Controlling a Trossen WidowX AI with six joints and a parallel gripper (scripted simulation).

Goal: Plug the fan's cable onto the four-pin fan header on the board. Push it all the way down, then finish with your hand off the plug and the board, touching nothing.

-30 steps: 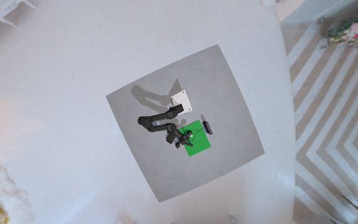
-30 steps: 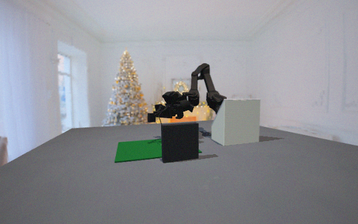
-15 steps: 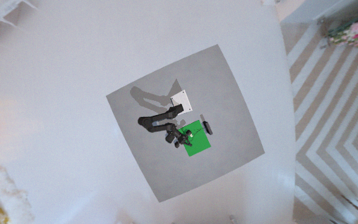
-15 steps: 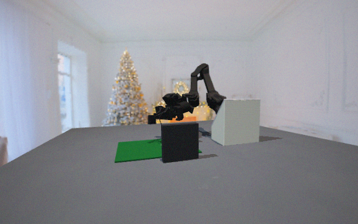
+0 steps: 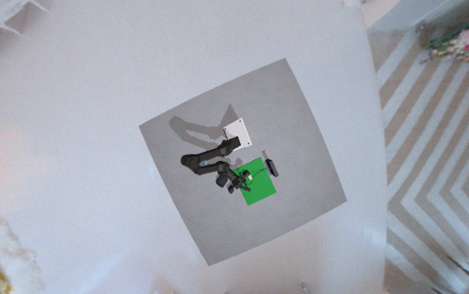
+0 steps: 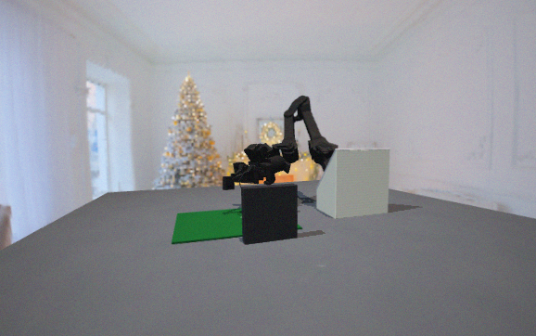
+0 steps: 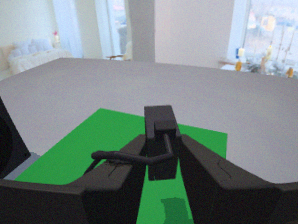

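The green board (image 5: 261, 188) (image 6: 204, 226) (image 7: 100, 130) lies flat on the table. My gripper (image 5: 244, 186) (image 6: 235, 177) (image 7: 162, 141) is shut on the black fan plug (image 5: 247, 189) (image 6: 228, 182) (image 7: 161, 114) and holds it clear above the board. The plug's shadow falls on the board in the wrist view. The thin black cable (image 7: 125, 158) bends from the plug to the left. The black fan (image 5: 273, 167) (image 6: 269, 214) (image 7: 9, 142) stands upright beside the board. A small pale spot (image 5: 250, 177) beside the gripper may be the header; it is too small to tell.
A pale block (image 5: 243, 131) (image 6: 362, 183) with a sloped side stands behind the board, near the arm. The upper arm (image 5: 211, 156) (image 6: 303, 109) reaches over from beside this block. The fan stands close to the board's edge, left in the wrist view.
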